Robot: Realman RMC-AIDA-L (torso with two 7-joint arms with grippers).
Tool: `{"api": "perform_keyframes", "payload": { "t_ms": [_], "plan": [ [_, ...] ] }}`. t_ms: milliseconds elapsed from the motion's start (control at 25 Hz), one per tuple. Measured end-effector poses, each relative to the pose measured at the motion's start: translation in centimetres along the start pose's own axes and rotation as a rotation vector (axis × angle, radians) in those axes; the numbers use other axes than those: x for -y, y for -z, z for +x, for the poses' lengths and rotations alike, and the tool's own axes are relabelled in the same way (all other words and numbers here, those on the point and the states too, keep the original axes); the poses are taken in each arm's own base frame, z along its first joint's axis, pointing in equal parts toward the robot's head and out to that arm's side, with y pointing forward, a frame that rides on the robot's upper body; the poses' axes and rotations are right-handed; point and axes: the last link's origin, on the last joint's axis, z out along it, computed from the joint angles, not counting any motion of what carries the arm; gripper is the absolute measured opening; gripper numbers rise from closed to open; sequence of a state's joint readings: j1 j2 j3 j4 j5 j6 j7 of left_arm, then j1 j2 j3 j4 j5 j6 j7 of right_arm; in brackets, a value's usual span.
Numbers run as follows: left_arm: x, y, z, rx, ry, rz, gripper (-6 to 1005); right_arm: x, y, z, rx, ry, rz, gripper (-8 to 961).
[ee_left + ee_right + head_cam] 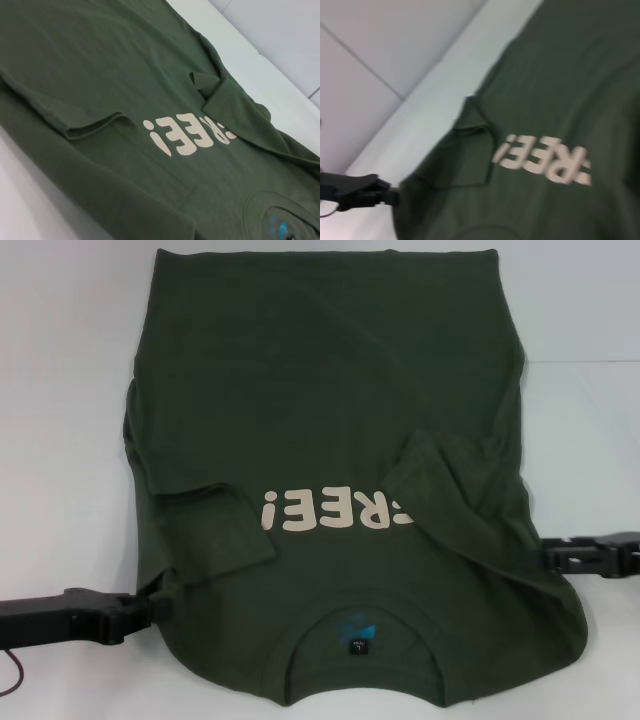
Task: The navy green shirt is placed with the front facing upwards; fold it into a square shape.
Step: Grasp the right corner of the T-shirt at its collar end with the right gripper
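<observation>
The navy green shirt (330,420) lies front up on the white table, collar nearest me, with its cream "FREE!" print (335,512) upside down to me. Both short sleeves are folded inward over the chest, the left sleeve (215,530) and the right sleeve (450,480). My left gripper (150,605) sits at the shirt's left shoulder edge, touching the cloth; it also shows in the right wrist view as the left gripper (390,196). My right gripper (548,558) meets the shirt's right shoulder edge. The neck label (357,632) shows inside the collar.
The white table (60,440) runs out on both sides of the shirt and beyond its hem. A seam in the table (365,62) shows past the left side. A red cable (12,672) hangs by the left arm.
</observation>
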State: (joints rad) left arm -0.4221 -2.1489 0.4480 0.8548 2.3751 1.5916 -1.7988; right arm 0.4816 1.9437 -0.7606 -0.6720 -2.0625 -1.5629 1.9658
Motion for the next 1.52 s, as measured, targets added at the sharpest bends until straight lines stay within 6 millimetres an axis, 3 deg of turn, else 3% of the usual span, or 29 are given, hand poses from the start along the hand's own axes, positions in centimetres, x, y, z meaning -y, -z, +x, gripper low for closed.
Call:
{"api": "perform_keyframes", "payload": {
  "t_ms": [240,560,1520],
  "plan": [
    [-0.2,-0.3,-0.1,0.002,0.0,-0.006,69,1.2,2.3,2.0,0.006,-0.061,0.051,802],
    [-0.2,-0.3,0.2,0.002,-0.006,-0.008,69,1.9,3.1,3.8,-0.024,-0.117,0.094,801],
    [-0.1,-0.3,0.3,0.003,-0.011,-0.002,70,2.2,1.8,4.3,-0.074,-0.119,0.133,797]
  ]
}}
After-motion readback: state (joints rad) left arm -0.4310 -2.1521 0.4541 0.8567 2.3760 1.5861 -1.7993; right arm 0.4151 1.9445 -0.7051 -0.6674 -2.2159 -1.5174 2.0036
